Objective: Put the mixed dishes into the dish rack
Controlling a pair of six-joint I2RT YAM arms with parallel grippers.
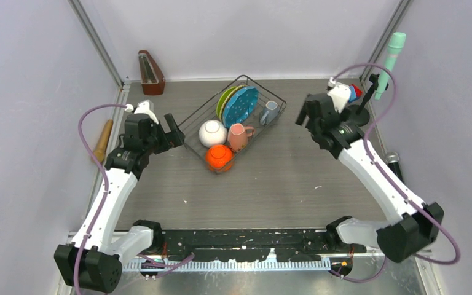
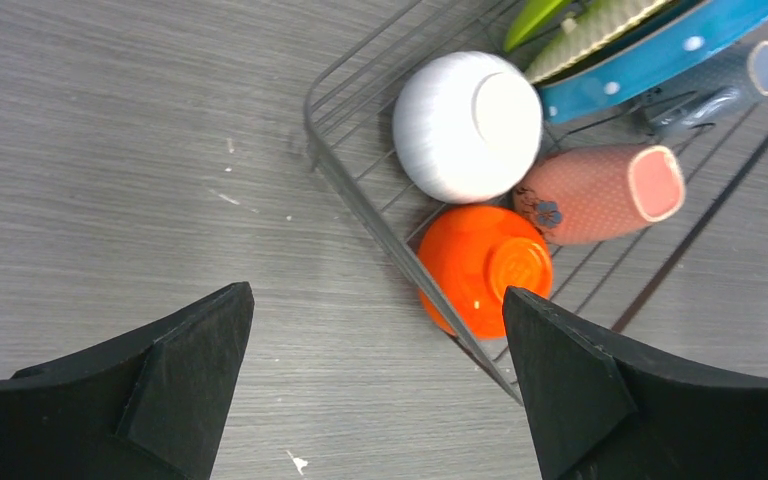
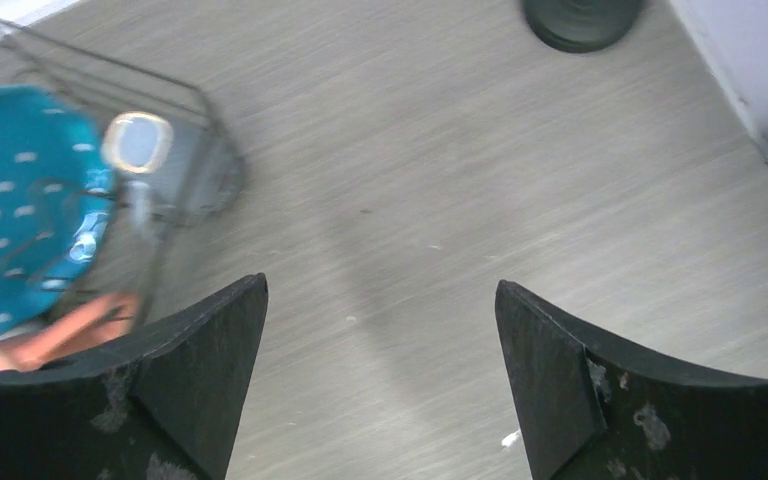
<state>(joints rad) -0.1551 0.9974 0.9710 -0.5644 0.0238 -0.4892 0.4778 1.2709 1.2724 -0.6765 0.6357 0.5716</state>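
The black wire dish rack (image 1: 192, 121) stands at the table's far middle. Inside it are the orange bowl (image 1: 219, 157), white bowl (image 1: 212, 133), pink mug (image 1: 239, 136), grey mug (image 1: 270, 112), and upright lime-green (image 1: 222, 100), yellow and white-dotted blue plates (image 1: 241, 106). My left gripper (image 1: 173, 131) is open and empty, just left of the rack. Its wrist view shows the orange bowl (image 2: 482, 268), white bowl (image 2: 467, 124) and pink mug (image 2: 600, 193). My right gripper (image 1: 306, 110) is open and empty, right of the rack. Its wrist view shows the blue plate (image 3: 15, 215) and grey mug (image 3: 140, 150).
A brown wedge-shaped object (image 1: 150, 74) stands at the back left. A wooden stick (image 1: 102, 140) lies along the left wall. A mint-green cylinder on a black stand (image 1: 391, 61) stands at the back right, its round base in the right wrist view (image 3: 580, 18).
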